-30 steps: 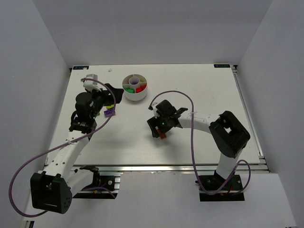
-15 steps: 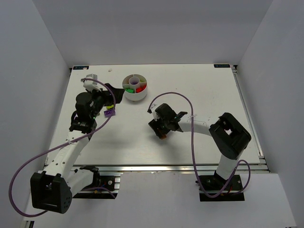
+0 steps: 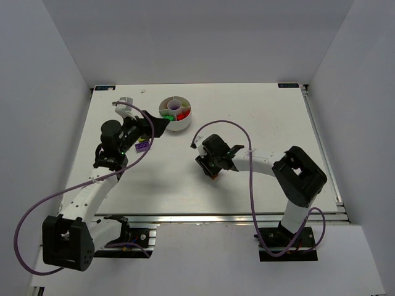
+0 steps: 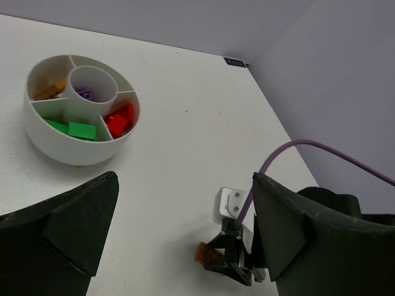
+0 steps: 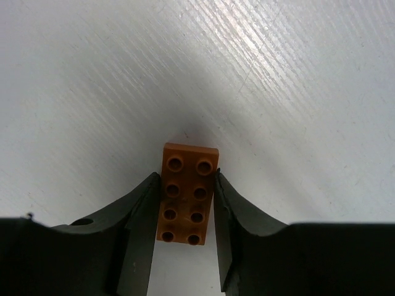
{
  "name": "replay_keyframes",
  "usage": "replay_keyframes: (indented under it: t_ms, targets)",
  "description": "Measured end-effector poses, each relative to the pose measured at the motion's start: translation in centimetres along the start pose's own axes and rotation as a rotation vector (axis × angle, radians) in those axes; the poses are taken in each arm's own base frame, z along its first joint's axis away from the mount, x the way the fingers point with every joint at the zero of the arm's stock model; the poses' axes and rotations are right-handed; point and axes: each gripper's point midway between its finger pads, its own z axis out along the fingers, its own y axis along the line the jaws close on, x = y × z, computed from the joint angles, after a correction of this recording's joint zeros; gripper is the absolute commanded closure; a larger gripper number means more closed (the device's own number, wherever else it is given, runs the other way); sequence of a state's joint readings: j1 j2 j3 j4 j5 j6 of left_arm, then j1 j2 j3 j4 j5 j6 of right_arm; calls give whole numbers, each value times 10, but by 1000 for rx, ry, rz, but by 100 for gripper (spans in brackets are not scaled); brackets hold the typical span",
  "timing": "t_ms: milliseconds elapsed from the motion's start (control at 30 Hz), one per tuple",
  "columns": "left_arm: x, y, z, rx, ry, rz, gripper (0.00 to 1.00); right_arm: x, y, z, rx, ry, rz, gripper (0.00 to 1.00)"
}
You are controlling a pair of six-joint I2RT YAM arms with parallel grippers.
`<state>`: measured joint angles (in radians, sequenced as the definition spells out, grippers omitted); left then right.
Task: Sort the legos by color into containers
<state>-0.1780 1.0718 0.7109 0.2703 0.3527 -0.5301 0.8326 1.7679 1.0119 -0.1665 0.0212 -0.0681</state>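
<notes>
The round white dish [image 3: 175, 123] stands at the back centre. In the left wrist view its wall [image 4: 74, 151] rings wells holding orange [image 4: 52, 90], purple [image 4: 85, 94], green [image 4: 78, 129] and red [image 4: 118, 121] legos. My left gripper [image 3: 155, 125] is open and empty, just left of the dish, fingers [image 4: 86, 216] spread wide. A purple lego [image 3: 142, 147] lies on the table beside the left wrist. My right gripper [image 3: 212, 173] is down at the table centre. Its jaws [image 5: 185, 203] press both long sides of an orange 2x4 lego [image 5: 187, 188], which also shows in the left wrist view [image 4: 207, 253].
The right arm's purple cable [image 3: 231, 123] loops above the table behind its wrist. The left arm's cable [image 3: 117, 102] arcs near the dish. Grey walls enclose the table on three sides.
My right gripper has shifted onto the orange lego and closed from wide open onto its sides. My left gripper has swung a little toward the dish.
</notes>
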Motion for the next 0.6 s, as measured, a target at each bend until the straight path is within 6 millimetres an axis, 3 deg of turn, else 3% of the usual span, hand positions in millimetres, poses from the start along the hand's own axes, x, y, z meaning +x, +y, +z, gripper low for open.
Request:
replay_keyframes:
  t_ms: [167,367,433,600]
  targets:
    - [22,-19,9,113,79,-16,7,1,-1,-2,-2,3,-45,100]
    - [75,-52,15,249,245,-14,11,7,-4,-20,-45,32,-128,100]
    - [90,-62,14,287,294,-14,12,-5,-6,-36,-61,-27,-148,100]
    - [120,-70,15,339,393,-39,15,-52,-10,-104,-56,-304,-225,100]
